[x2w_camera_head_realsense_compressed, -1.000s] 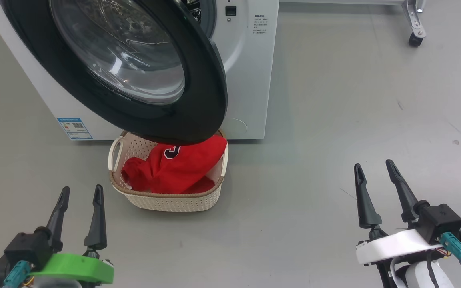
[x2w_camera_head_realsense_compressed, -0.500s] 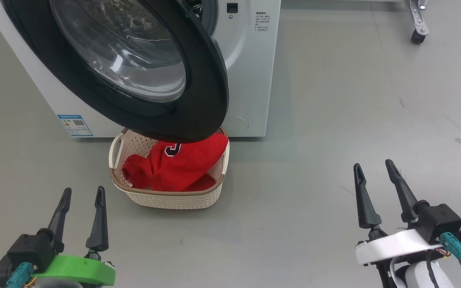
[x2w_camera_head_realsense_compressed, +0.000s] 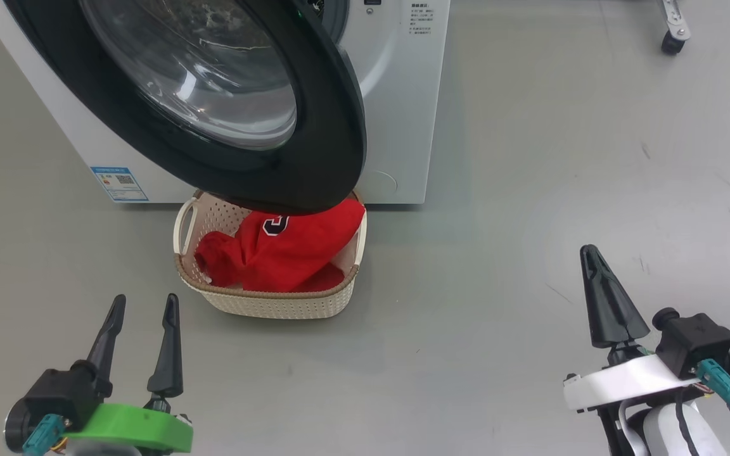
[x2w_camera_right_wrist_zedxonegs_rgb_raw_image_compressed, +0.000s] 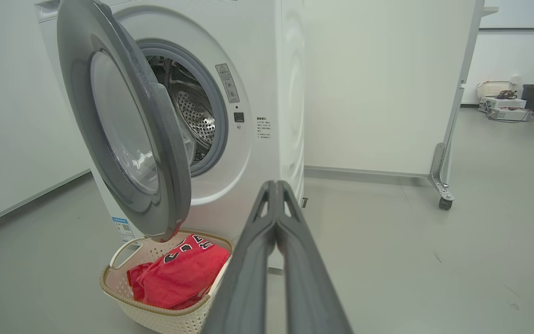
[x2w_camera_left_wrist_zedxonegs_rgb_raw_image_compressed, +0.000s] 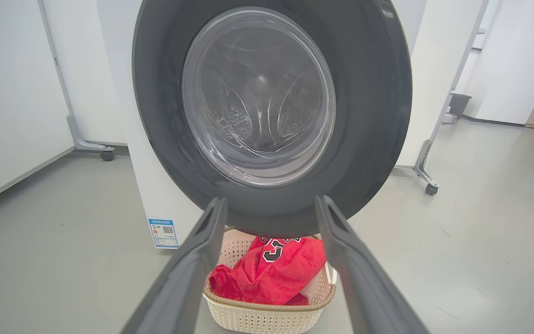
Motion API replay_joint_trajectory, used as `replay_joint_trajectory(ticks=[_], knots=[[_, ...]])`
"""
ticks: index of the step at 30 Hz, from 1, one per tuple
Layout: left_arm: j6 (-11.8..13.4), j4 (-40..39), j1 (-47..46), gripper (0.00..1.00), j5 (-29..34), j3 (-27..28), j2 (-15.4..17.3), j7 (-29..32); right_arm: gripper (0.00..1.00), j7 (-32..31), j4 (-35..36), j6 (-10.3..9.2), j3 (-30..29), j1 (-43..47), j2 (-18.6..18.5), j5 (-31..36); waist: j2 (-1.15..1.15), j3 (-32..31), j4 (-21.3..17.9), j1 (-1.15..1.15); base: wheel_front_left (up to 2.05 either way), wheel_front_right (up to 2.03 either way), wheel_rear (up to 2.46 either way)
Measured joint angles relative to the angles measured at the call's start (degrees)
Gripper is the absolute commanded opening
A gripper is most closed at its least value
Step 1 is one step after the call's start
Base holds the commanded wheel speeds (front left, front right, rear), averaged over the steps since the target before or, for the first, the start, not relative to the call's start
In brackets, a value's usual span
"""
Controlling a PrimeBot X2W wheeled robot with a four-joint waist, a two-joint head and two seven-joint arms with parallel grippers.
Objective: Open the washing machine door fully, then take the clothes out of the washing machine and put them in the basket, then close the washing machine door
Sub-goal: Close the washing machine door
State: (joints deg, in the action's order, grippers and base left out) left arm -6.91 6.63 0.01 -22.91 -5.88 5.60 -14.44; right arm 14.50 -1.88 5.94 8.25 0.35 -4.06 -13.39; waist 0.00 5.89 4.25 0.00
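The white washing machine point(x2w_camera_head_realsense_compressed: 397, 95) stands ahead with its black-rimmed door point(x2w_camera_head_realsense_compressed: 314, 158) swung open over the basket. In the right wrist view the door point(x2w_camera_right_wrist_zedxonegs_rgb_raw_image_compressed: 155, 153) hangs open beside the steel drum point(x2w_camera_right_wrist_zedxonegs_rgb_raw_image_compressed: 193, 120). The red clothes point(x2w_camera_head_realsense_compressed: 282, 253) lie heaped in the cream basket point(x2w_camera_head_realsense_compressed: 270, 304) on the floor under the door. My left gripper point(x2w_camera_head_realsense_compressed: 143, 303) is open and empty, low and left of the basket. Far right of the basket, my right gripper point(x2w_camera_head_realsense_compressed: 589, 253) is shut on nothing. In the left wrist view the clothes point(x2w_camera_left_wrist_zedxonegs_rgb_raw_image_compressed: 271, 273) sit between my fingers point(x2w_camera_left_wrist_zedxonegs_rgb_raw_image_compressed: 202, 250).
Grey floor spreads to the right of the machine. A white partition on castors point(x2w_camera_right_wrist_zedxonegs_rgb_raw_image_compressed: 443, 202) stands behind and to the right. Another partition's castor point(x2w_camera_left_wrist_zedxonegs_rgb_raw_image_compressed: 106, 155) is at the left. A bin and boxes point(x2w_camera_right_wrist_zedxonegs_rgb_raw_image_compressed: 508, 99) sit far back right.
My right gripper has shut, its two fingers now together. The head camera has tilted a little, shifting the machine and basket up the picture. The left gripper stays open.
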Motion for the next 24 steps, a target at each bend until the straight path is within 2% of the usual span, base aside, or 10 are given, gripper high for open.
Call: replay_joint_trajectory(ticks=[11,20,24], knots=[[0.0,-0.5,-1.4,1.00,0.2,-2.4,-0.9,0.0,0.00,0.0,0.8,0.56,3.4,-5.6,-2.9,1.9,0.00,3.4,2.5,0.00,0.00,0.00,0.00],[0.0,-1.0,-4.6,1.00,0.2,-4.6,-1.6,0.0,0.00,-2.2,-0.1,1.05,10.0,-14.6,-6.6,4.7,0.00,7.2,6.6,0.00,0.00,0.00,0.00],[0.0,-1.3,-6.0,1.00,-0.1,-5.6,-2.1,0.0,0.00,-3.5,-1.0,1.05,11.6,-18.8,-6.9,4.7,0.00,8.9,8.8,0.00,0.00,0.00,0.00]])
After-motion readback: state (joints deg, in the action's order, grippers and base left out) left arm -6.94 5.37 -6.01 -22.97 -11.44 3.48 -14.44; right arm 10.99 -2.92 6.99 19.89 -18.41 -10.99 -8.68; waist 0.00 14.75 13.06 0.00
